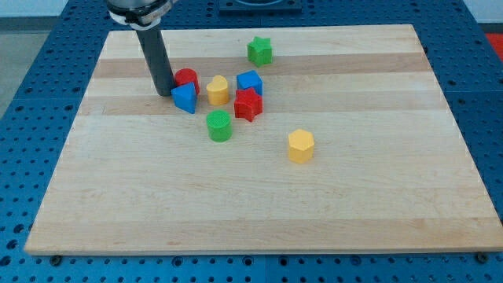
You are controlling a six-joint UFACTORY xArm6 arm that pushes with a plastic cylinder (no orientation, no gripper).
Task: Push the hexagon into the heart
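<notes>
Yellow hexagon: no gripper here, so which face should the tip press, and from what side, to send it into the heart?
Press the yellow hexagon on its lower-right side wall, coming from the view's bottom right, since the yellow heart lies up-left of it. My tip sits far left by the blue block, so it probably must circle round. The red star stands near that path.

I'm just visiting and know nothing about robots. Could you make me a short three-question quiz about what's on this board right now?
1. True or false: my tip is touching the yellow hexagon.
2. Which block lies nearest the view's top? A) green star B) green cylinder C) red star
3. Fill in: the yellow heart sits between the red cylinder and the ____ cube.

Key: 1 false, it is beside the blue triangle; 2 A; 3 blue.
</notes>
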